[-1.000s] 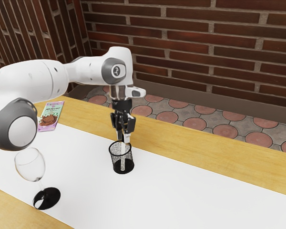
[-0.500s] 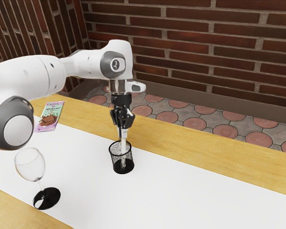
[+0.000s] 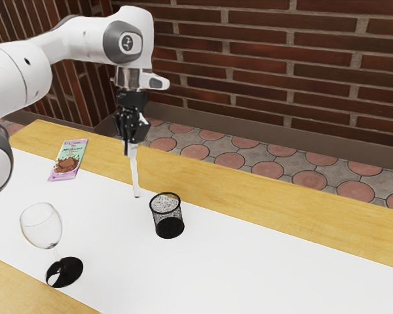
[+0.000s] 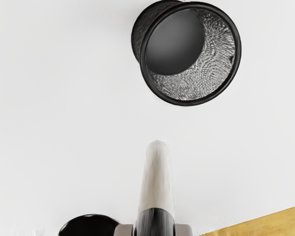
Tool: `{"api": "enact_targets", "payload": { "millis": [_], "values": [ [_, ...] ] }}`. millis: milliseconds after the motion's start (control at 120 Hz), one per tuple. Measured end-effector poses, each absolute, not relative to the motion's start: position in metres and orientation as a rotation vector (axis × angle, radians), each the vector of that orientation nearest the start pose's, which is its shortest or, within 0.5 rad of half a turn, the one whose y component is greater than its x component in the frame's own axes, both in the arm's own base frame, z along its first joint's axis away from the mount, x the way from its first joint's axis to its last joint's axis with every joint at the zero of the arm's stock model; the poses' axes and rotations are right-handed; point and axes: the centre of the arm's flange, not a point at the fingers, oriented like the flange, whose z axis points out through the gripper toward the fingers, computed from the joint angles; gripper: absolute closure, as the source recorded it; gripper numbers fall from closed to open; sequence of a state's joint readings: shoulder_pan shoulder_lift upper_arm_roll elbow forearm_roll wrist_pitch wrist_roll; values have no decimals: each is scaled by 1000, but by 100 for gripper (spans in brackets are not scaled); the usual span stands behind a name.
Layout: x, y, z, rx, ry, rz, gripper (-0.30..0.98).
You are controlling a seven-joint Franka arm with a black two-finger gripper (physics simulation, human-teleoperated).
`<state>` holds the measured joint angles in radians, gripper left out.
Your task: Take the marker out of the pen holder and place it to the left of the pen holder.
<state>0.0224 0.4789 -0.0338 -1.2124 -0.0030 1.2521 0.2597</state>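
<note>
Moved since the earlier frame: the marker [image 3: 135, 176] is now lifted out of the pen holder [image 3: 159, 214] and carried toward the exterior view's left; the holder is left standing in its place.
Gripper [image 3: 130, 152]: closed on the marker's dark end, which is pinched between the pads [image 4: 183, 230] from both sides.
Marker: held nearly upright, lower end down, beside the pen holder on the exterior view's left; whether the white mat [image 3: 262, 261] is touched by its tip cannot be told.
Hand pose: pointed straight down, hung below the wrist joint; the arm [image 3: 69, 39] is stretched in from the exterior view's upper left, well above the table.
Pen holder: upright, no marker seen inside.
Step judged in hand: the extraction is done; lowering and release are still needed.
Risk: if the marker is let go while upright, it may be tipped and rolled, perhaps against the holder or over the mat's nearby edge. If it is pressed down too hard, it may be twisted in the narrow grip.
Farther out: a wine glass [image 3: 42, 226] and a chocolate bar [image 3: 68, 161] are best kept clear of any further swing.
</note>
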Motion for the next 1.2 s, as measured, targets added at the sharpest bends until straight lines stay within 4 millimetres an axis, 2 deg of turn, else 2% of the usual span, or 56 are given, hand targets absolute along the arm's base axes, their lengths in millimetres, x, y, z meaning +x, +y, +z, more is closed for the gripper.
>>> {"api": "enact_targets", "payload": {
  "millis": [75, 200, 250, 425, 608, 742, 875, 950, 1025, 1125, 1200],
  "values": [
    [641, 17, 455, -3062, 346, 825, 72],
    [634, 65, 407, -2967, 174, 1071, 73],
    [633, 74, 395, -2940, 134, 1131, 73],
    [629, 92, 366, -2878, 59, 1275, 73],
    [626, 95, 346, -2845, 33, 1361, 68],
    [624, 95, 341, -2835, 22, 1389, 41],
    [624, 91, 342, -2835, 25, 1392, 22],
    [625, 85, 353, -2849, 41, 1361, 15],
    [627, 70, 378, -2897, 89, 1279, 11],
    [625, 29, 425, -2974, 222, 1112, 7],
    [613, -2, 463, -3004, 314, 971, 5]
  ]
}}
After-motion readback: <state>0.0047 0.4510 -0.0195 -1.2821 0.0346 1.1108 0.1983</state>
